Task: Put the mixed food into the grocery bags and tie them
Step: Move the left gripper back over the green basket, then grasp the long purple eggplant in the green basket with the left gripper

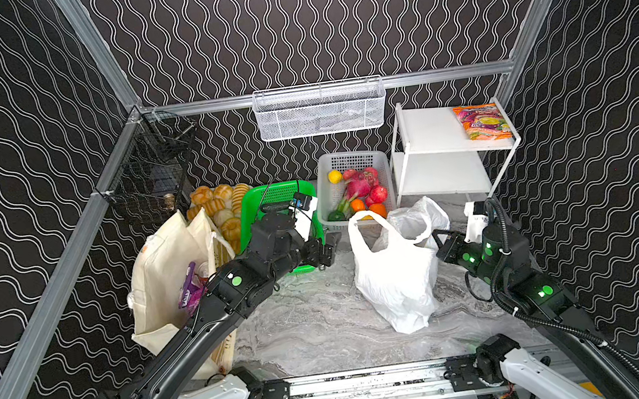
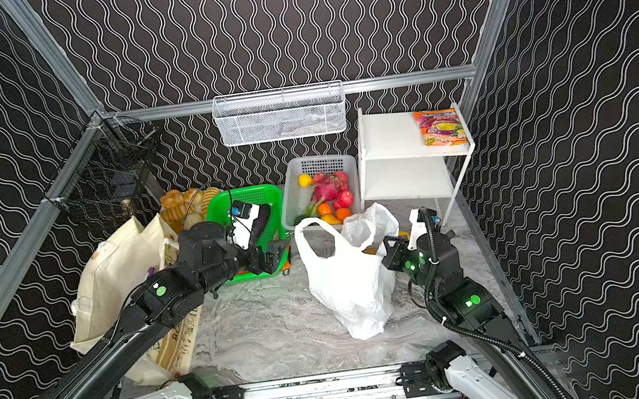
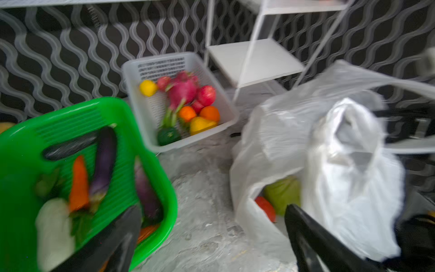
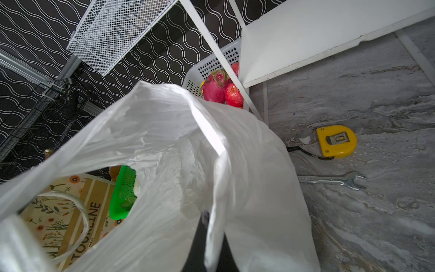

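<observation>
Front rail [image 1: 369,387] sits nearest me. Just past it the canvas tote [image 1: 160,280] stands at the left with the left arm [image 1: 186,344] crossing its mouth. I make out a purple packet [image 1: 189,291] and a red can [image 1: 202,269] inside, nothing more. The left gripper [image 1: 327,252] hangs spread wide and empty above the table [image 1: 316,318], pointing right at the white plastic bag [image 1: 391,279]. The bag's free handle loop [image 1: 363,226] stands upright just beside that gripper, on its right, so the left arm is plainly the nearer. The right gripper [image 1: 440,237] is pressed together on the other handle [image 1: 418,229] at the opposite side; film buries its fingertips in the right wrist view. The left wrist view is blurred. Green cabbage [image 3: 283,193] and red tomato [image 3: 266,207] show in the mouth, the rest of the load hidden. My guess: another vegetable from the green basket comes next.
</observation>
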